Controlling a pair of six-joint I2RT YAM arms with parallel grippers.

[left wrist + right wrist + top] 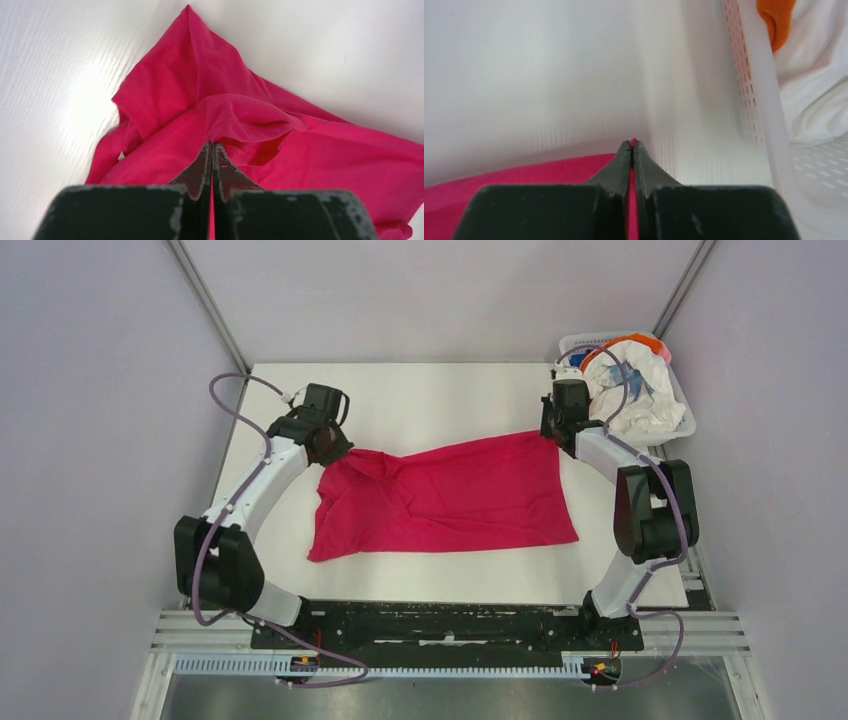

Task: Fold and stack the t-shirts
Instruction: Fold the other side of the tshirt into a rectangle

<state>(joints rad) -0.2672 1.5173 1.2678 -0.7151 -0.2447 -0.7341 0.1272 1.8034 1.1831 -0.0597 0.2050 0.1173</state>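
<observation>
The magenta-red t-shirt [445,495] lies spread across the middle of the white table, crumpled at its left end. My left gripper [335,447] is shut on a fold of that shirt at its far left corner; the left wrist view shows the closed fingertips [212,146] pinching bunched cloth [210,90]. My right gripper [553,432] is shut on the shirt's far right corner; a strip of red cloth [524,175] shows between the closed fingers [633,143]. A white t-shirt with blue print [630,385] and an orange one [652,343] lie in the basket.
The white plastic basket [684,410] stands at the table's far right corner, right beside my right gripper; its perforated wall [751,90] fills the right of the right wrist view. The table [440,390] shows bare beyond the shirt. Grey walls enclose the cell.
</observation>
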